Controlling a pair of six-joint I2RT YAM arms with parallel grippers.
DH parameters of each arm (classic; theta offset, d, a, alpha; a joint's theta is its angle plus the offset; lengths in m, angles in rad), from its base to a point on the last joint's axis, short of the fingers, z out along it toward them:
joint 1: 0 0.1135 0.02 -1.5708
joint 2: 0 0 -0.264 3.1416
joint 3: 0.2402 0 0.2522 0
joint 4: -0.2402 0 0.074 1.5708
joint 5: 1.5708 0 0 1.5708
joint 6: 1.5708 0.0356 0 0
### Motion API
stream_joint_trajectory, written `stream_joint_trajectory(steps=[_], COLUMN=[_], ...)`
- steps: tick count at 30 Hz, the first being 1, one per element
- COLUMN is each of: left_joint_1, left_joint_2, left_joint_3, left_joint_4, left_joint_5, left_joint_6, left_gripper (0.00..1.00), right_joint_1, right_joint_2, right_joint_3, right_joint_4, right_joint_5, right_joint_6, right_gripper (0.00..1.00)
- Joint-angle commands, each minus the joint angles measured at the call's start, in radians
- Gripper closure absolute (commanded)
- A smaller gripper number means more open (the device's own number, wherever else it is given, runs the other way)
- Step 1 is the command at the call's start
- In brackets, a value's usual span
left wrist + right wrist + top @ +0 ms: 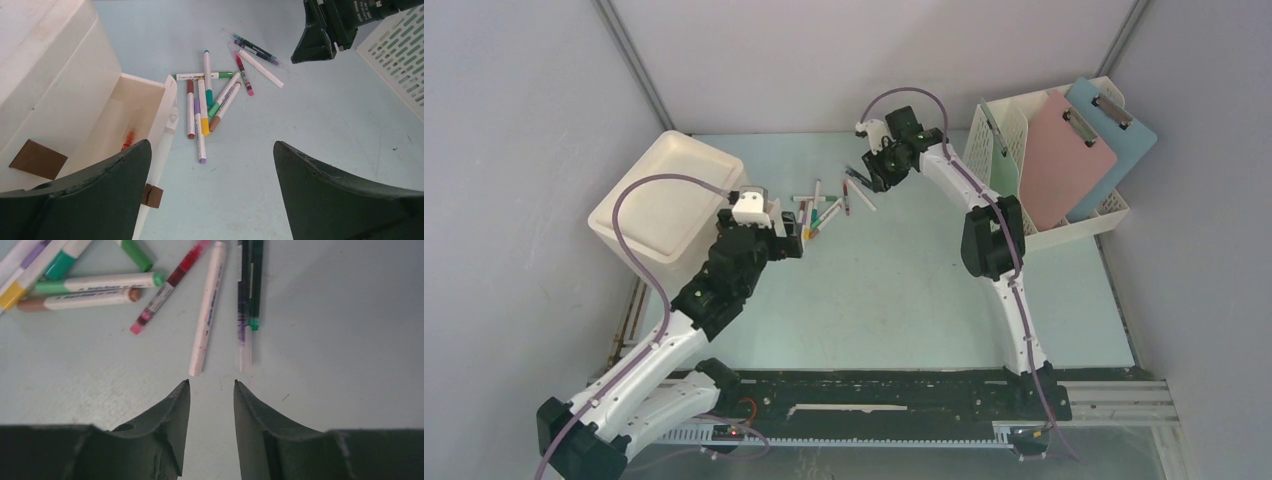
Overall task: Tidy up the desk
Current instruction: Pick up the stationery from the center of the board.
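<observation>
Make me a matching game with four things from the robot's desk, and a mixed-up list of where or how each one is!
Things:
1. white bin
2. pink clipboard
3. markers
4. left hand

Where or how:
A. lying in a loose pile on the desk
B. wide open, holding nothing
C. standing in the white file rack
D. at the far left of the desk

Right pairs: 1-D, 2-C, 3-A, 4-B
</observation>
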Motion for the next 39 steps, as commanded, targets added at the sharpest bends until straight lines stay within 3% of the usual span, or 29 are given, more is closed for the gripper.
stream_joint_trajectory(steps=[1, 12, 27, 39], left_joint_1=[0.015, 0.027, 0.037, 0.037], left_joint_2=[0.025, 0.080, 0.130, 0.111], left_joint_3=[0.005, 0.013, 0.028, 0.003], left_joint_4=[0.064, 0.089, 0.096, 0.108], left_joint_5=[0.011, 0.004, 0.028, 0.099], left_joint_6=[0.027, 0.026, 0.004, -0.064], left_gripper=[0.00, 0.00, 0.00, 0.00], right_joint_1=[-0.028, -0.081, -0.093, -0.135], right_joint_2=[0.036, 0.179, 0.247, 0.279], right_joint_3=[0.056, 0.188, 0.242, 0.232], right_joint_4=[0.129, 0.195, 0.178, 0.204], right_joint_5=[0.019, -0.144, -0.146, -0.223], right_joint_6=[0.098, 0.328, 0.417, 0.587], right_gripper=[0.56, 0.66, 0.65, 0.63])
